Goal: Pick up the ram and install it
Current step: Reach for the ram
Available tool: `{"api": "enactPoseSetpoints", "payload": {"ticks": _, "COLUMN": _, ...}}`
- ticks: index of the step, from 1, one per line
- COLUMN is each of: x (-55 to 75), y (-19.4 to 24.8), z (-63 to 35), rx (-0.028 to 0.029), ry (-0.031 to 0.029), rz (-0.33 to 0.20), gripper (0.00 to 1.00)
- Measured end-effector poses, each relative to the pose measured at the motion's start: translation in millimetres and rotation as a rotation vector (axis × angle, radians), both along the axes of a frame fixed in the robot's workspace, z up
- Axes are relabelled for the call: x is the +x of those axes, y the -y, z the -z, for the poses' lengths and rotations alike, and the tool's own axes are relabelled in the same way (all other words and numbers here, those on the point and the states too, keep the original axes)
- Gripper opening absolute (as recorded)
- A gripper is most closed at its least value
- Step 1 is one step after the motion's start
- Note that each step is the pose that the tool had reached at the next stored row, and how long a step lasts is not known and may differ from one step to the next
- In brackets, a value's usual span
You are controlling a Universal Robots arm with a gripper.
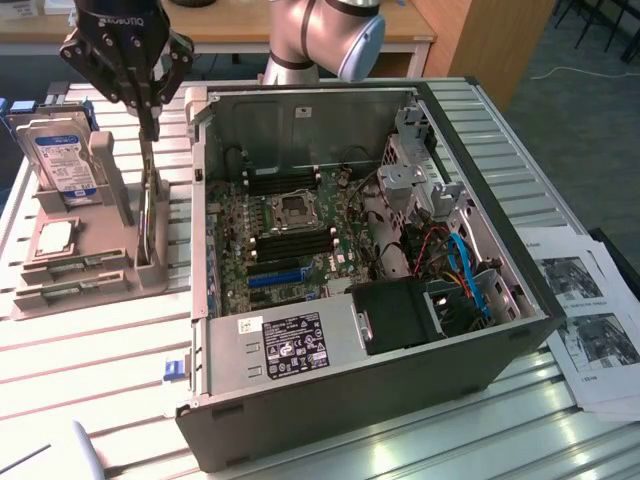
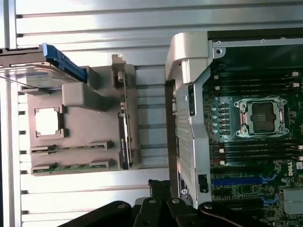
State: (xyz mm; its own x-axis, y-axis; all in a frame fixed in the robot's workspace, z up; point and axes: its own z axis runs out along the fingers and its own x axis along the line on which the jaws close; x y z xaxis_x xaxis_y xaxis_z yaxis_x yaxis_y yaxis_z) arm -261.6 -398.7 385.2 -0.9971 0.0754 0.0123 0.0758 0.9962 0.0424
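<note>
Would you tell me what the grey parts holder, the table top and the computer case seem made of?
Grey parts holder: matte, rounded edges, probably moulded or printed plastic. Table top: ribbed silvery slats with soft glare, likely aluminium. Computer case: thin folded sheet, dull grey inside, likely steel; dark outside looks painted.

Silver arm (image 1: 305, 35), blue joint cap (image 1: 358, 55); black pincer (image 1: 150, 122) (white lettering).
</note>
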Motion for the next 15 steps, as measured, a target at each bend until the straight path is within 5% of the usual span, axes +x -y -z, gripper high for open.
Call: {"api": "enactPoseSetpoints", "payload": {"ticks": 15, "x": -58.5, "y": -1.1, "z": 2.9, "rx": 0.0000, "ry": -0.0091, "rz": 0.000, "gripper": 0.10}}
